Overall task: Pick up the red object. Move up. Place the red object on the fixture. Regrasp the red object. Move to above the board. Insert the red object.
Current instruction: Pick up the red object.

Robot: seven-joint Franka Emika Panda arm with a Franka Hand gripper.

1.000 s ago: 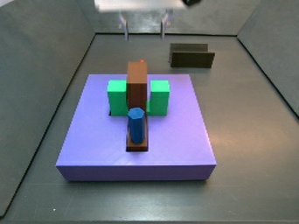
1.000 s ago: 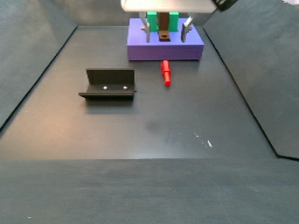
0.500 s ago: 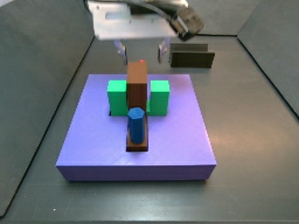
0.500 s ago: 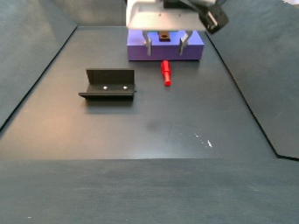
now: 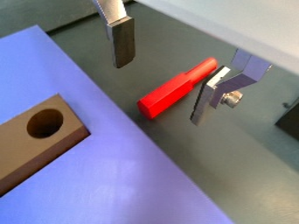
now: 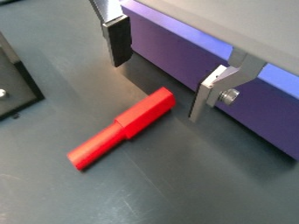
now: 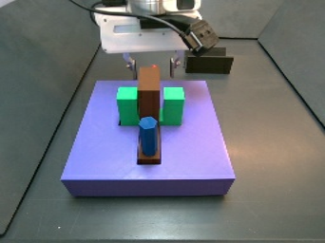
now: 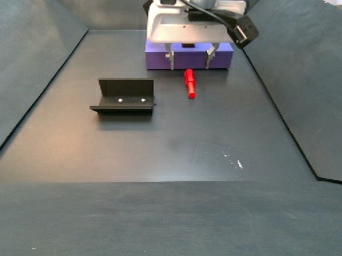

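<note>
Fingers (image 6: 115, 40) of the gripper (image 6: 163, 72) stand spread apart over one end of the small bright red peg (image 6: 121, 128), which lies flat on the dark floor (image 8: 174, 140) just beside the large purple-blue square board (image 8: 170, 60); nothing is pinched between them.

Red object (image 7: 155, 65) hidden behind slab (image 7: 150, 87); claw (image 7: 150, 63) partly hidden.

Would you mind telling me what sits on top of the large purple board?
On the flat purple board sit two green blocks, a long brown slab and a blue cylinder. The open tool hangs beyond it, the slab hiding the red peg in this side view.
</note>
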